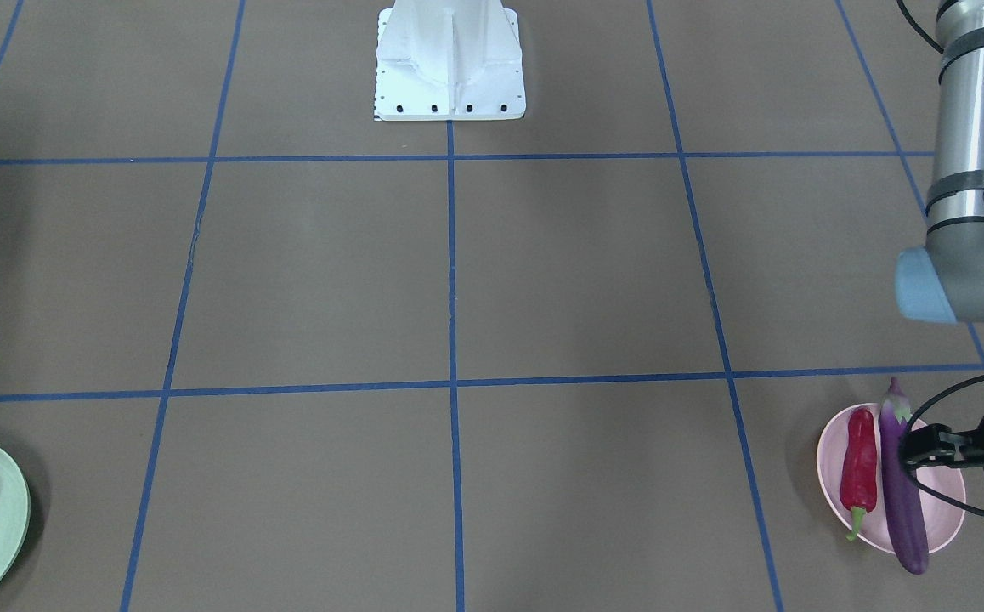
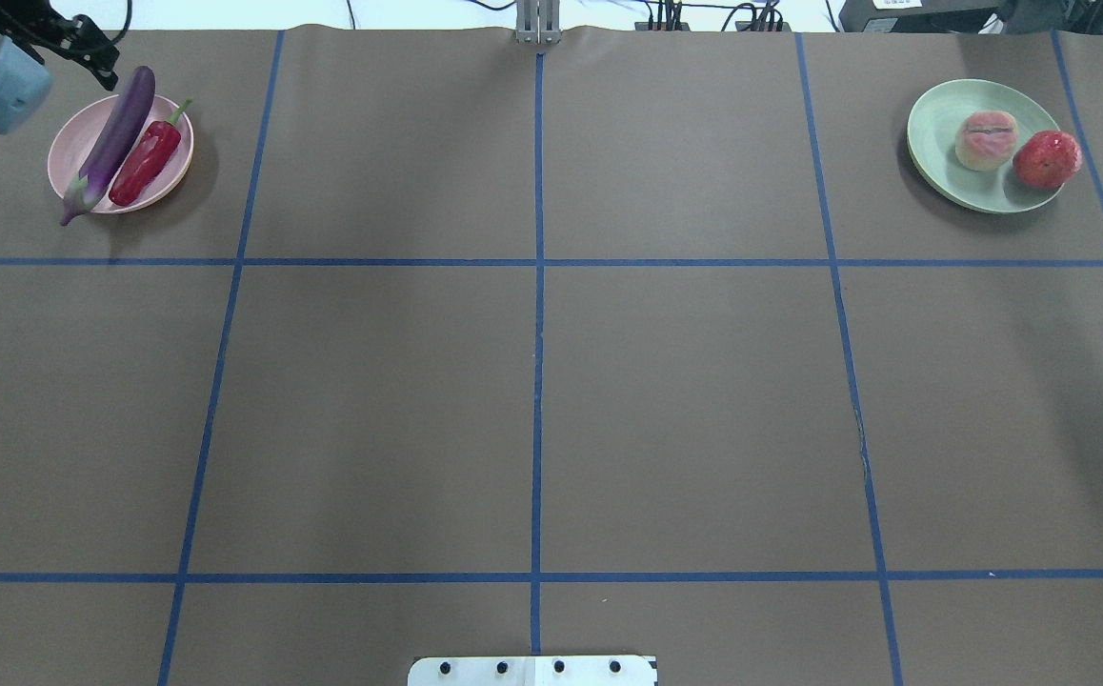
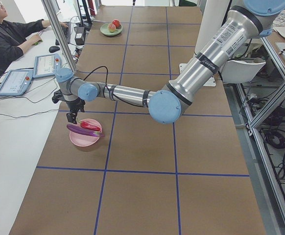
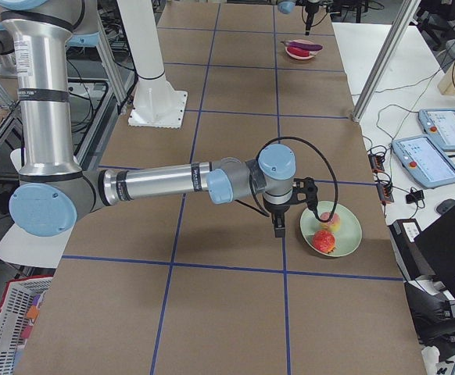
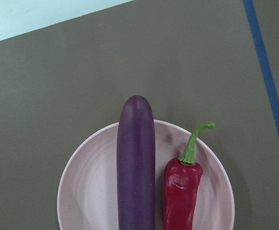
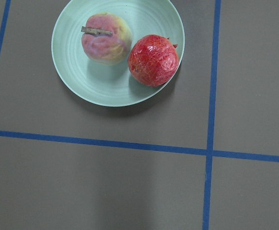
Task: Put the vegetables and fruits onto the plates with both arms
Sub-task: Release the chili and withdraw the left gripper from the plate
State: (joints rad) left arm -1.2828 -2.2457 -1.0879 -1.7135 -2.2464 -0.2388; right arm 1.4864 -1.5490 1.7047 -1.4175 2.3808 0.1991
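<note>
Left end effector (image 1: 913, 448), fingers spread, is hovering over eggplant (image 1: 902, 493) and chili (image 1: 858, 467) on pink plate (image 1: 947, 510); right end effector, also open, is hovering beside green plate.

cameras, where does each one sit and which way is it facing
Front-facing: across the table, facing white base; left arm at right edge.
Overhead: behind the robot, looking forward; left arm top left.
Exterior left: table end; near left arm at pink plate.
Exterior right: opposite end; near right arm beside green plate.
Left wrist: down on eggplant, chili; no arm.
Right wrist: down on peach, pomegranate; no arm.
Shared: overhead, side views show both plates.
</note>
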